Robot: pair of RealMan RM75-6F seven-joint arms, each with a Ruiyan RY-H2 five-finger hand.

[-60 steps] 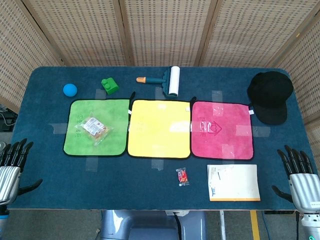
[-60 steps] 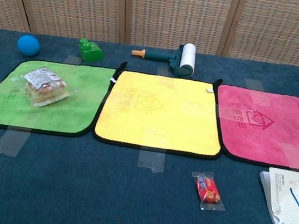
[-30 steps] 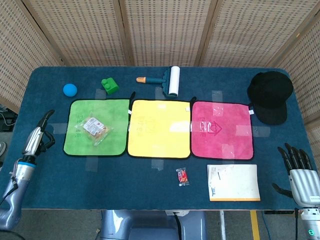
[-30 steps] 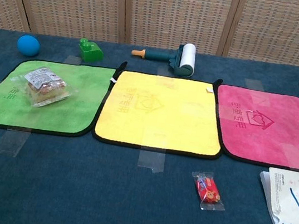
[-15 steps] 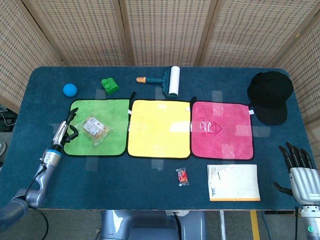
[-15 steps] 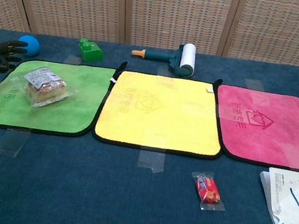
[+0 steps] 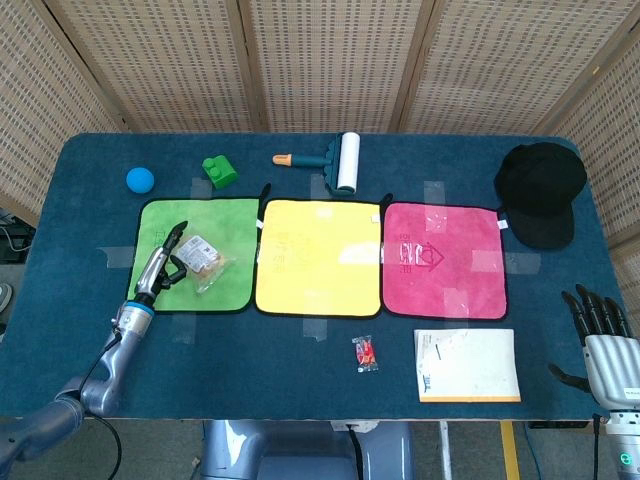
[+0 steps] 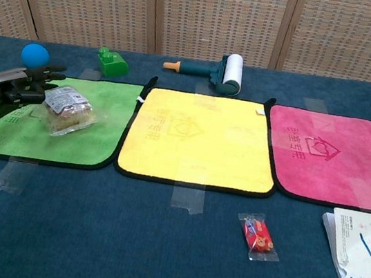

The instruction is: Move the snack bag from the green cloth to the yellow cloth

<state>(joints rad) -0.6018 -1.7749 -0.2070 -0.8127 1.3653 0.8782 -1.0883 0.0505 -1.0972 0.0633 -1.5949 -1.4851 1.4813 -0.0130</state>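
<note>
Snack bag (image 8: pixel 68 109) sits on the green cloth (image 7: pixel 225 215), left hand (image 8: pixel 13 87) stretched low over the cloth right beside it, fingers apart, gripping nothing. Right hand (image 7: pixel 603 335) hangs off the worktop's (image 7: pixel 300 365) near corner, fingers spread. Yellow cloth (image 7: pixel 318 257) bare.

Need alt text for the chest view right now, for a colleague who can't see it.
The left hand reaches onto the green cloth, fingers at the snack bag, which lies on that cloth. The yellow cloth beside it is bare; a pink cloth follows.

no legible text, cloth markings unreadable
</note>
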